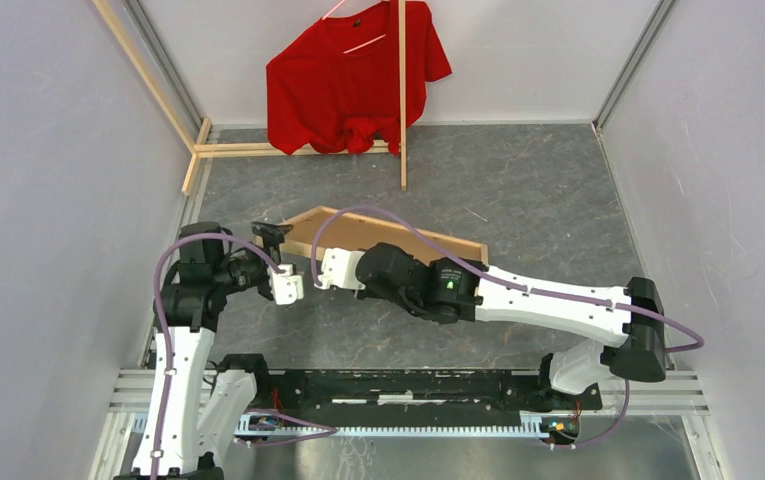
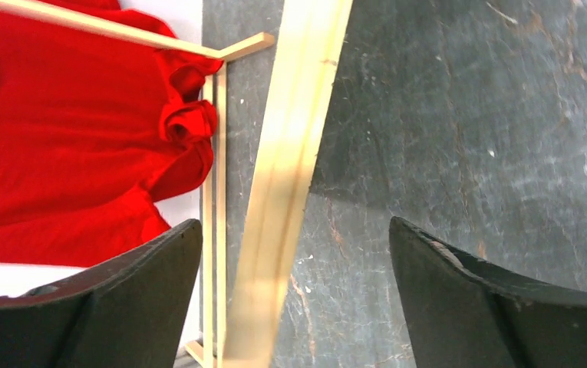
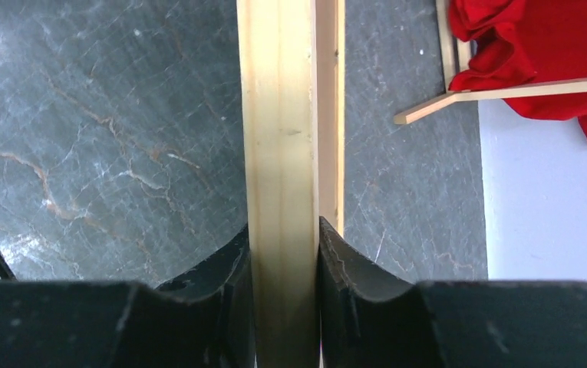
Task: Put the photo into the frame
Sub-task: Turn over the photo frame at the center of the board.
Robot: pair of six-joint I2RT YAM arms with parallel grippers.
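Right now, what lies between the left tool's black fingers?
The light wood strip of the rectangular picture frame runs between the fingers of the open left tool, touching neither, in the left wrist view.

Smooth pale wood frame (image 3: 281, 138); matt, veined grey table (image 3: 106, 138).

we see a red t-shirt (image 1: 353, 80) hanging crumpled against the white back wall (image 1: 528, 50). thin light-wood slats (image 1: 402, 160) sit around it: one upright across its right side, one leaning along the left wall, others flat by its hem on the dark marbled tabletop (image 1: 538, 190).
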